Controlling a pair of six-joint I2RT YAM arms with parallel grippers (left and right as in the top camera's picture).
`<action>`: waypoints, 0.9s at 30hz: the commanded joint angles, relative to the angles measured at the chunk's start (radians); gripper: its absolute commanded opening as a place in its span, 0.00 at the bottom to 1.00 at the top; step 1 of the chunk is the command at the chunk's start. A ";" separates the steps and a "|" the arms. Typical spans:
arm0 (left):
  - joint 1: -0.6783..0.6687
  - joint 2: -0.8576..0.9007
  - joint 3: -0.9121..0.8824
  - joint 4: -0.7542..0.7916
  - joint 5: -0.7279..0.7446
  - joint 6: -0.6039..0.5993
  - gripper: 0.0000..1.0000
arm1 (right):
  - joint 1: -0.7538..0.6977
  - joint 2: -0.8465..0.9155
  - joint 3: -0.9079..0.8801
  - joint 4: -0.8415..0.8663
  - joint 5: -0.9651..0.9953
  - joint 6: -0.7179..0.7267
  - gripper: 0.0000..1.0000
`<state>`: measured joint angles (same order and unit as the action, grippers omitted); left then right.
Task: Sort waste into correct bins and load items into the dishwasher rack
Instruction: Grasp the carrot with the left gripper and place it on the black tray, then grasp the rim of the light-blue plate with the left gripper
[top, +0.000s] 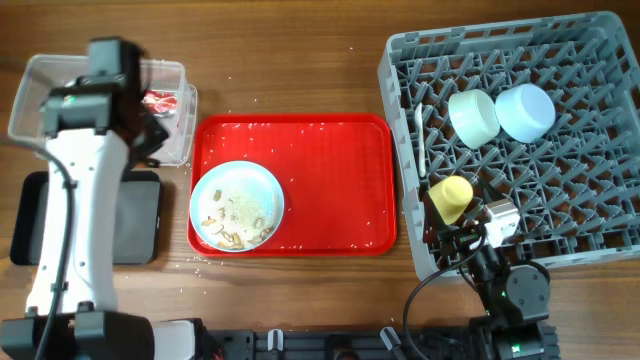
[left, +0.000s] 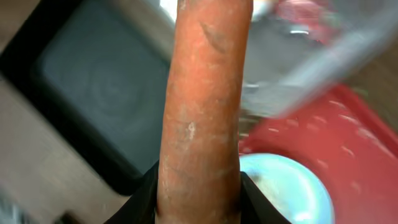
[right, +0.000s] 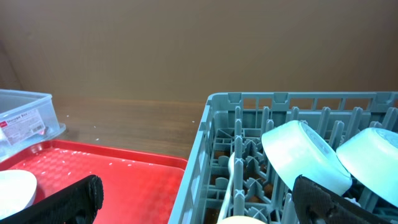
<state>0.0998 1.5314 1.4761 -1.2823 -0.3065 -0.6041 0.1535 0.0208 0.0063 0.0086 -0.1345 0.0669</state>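
Observation:
My left gripper (left: 199, 190) is shut on the orange carrot (left: 202, 93) and holds it above the near edge of the clear tub (top: 28, 112), next to the black tray (top: 140, 220). The arm hides the carrot from overhead. A red wrapper (top: 160, 100) lies in the tub. The pale blue plate (top: 266, 186) with beige scraps (top: 238, 218) sits on the red tray (top: 330, 170). The grey rack (top: 560, 200) holds the pale green bowl (top: 473, 115), light blue bowl (top: 527, 110), white spoon (top: 420, 140) and yellow-green cup (top: 451, 197). My right gripper (top: 455, 228) is open just in front of the cup. A white tissue wad shows in part behind the carrot.
Rice-like grains are scattered over the red tray and the wooden table around it. In the right wrist view the rack's left wall (right: 205, 143) stands between the open fingers (right: 199, 205), with the red tray (right: 124, 180) to its left.

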 joint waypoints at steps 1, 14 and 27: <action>0.205 -0.004 -0.235 0.064 -0.034 -0.315 0.04 | -0.003 -0.010 -0.001 0.003 -0.013 0.014 1.00; 0.334 -0.068 -0.310 0.157 0.301 -0.132 0.74 | -0.003 -0.010 -0.001 0.003 -0.013 0.014 1.00; -0.685 0.203 -0.279 0.249 0.020 -0.034 0.52 | -0.003 -0.010 -0.001 0.003 -0.013 0.014 1.00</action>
<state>-0.5121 1.6264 1.1946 -1.0531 -0.2062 -0.6216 0.1535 0.0200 0.0063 0.0082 -0.1345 0.0669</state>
